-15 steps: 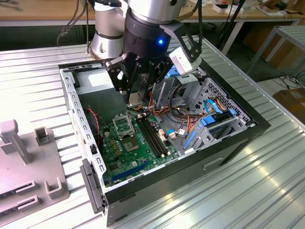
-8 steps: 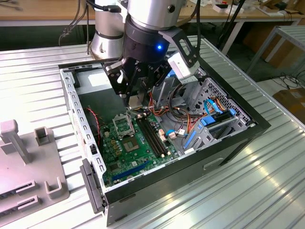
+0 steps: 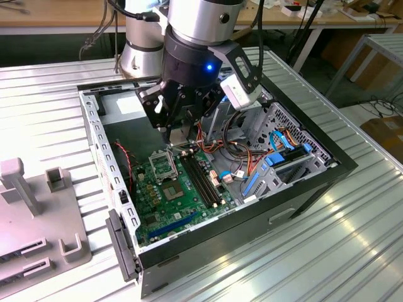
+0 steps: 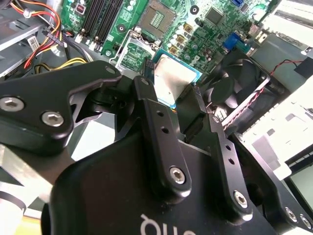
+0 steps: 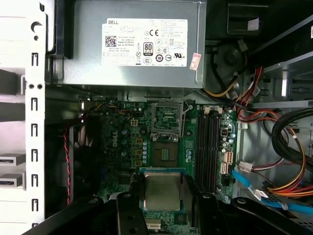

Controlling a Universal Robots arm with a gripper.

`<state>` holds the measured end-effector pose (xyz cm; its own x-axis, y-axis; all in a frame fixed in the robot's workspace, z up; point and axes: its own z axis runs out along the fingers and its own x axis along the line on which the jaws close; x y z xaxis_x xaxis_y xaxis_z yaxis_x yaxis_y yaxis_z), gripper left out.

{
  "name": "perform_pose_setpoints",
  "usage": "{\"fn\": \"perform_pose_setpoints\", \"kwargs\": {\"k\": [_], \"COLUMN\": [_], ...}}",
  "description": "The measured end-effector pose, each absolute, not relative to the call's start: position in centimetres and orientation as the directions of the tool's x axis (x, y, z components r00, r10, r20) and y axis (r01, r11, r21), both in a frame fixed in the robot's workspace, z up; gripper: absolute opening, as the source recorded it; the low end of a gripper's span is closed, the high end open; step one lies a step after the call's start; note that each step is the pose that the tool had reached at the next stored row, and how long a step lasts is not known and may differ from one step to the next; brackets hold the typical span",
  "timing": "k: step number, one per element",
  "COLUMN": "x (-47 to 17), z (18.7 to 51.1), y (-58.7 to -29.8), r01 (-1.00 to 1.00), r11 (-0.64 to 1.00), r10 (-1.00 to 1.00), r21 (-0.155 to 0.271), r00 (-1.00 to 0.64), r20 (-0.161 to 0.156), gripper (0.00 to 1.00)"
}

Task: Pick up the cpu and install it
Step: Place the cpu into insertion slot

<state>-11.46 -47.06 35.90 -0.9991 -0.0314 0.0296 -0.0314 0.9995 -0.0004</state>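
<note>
Ribbed metal table [image 3: 327,251] in a workshop, with wooden benches [image 3: 56,12] behind. On it lies an open black computer case [image 3: 308,189] with its side off and a green motherboard [image 3: 157,195] flat on its floor.

The cpu [image 5: 161,190], a small square chip with a dull silver top, hangs over the motherboard. The gripper [image 4: 171,90] is clamped on it, its two black fingers [image 4: 156,122] pressing two opposite edges. The metal top faces up toward the arm [image 3: 201,25]. The chip is not seated: it is held apart from the metal-framed socket [image 5: 167,120] near the middle of the motherboard. It does not touch the board itself.

Long black memory slots [image 5: 208,147] run in parallel along the motherboard just beside the socket. A grey power supply [image 5: 132,49] with a white label sits in the case at the motherboard's edge beyond the socket. Red, orange and yellow cables [image 5: 254,98] loop off the motherboard on the side of the memory slots, with blue ones among them. In the second wrist view a black fan [image 4: 234,83] with a twisted red-and-black lead stands at the motherboard's border.

Outside the case wall, off the motherboard toward the exterior view's left, a grey moulded fixture [image 3: 25,189] rests on the table.
</note>
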Motion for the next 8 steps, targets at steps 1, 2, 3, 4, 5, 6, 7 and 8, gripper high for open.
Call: {"fn": "perform_pose_setpoints", "kwargs": {"k": [1,2,3,4,5,6,7,8], "x": [-11.46,-11.45,-11.46,-11.46,-11.46,-11.46,-11.46,-11.45], "z": [35.72,35.61,35.54,35.41,35.35,35.28,35.27,35.24], "y": [-47.06,-47.06,-47.06,-47.06,-47.06,-47.06,-47.06,-47.06], "r01": [-0.031,-0.031,-0.031,-0.031,-0.031,-0.031,-0.031,-0.031], "r11": [1.0,1.0,1.0,1.0,1.0,1.0,1.0,1.0], "r10": [-0.031,-0.031,-0.031,-0.031,-0.031,-0.031,-0.031,-0.031], "r21": [0.0,0.0,0.0,0.0,0.0,-0.001,-0.001,0.0], "r00": [-0.999,-0.999,-0.999,-0.999,-0.999,-0.999,-0.999,-0.999], "r20": [0.03,0.03,0.03,0.03,0.03,0.03,0.03,0.03], "gripper": [0.44,0.44,0.44,0.44,0.44,0.44,0.44,0.44]}}
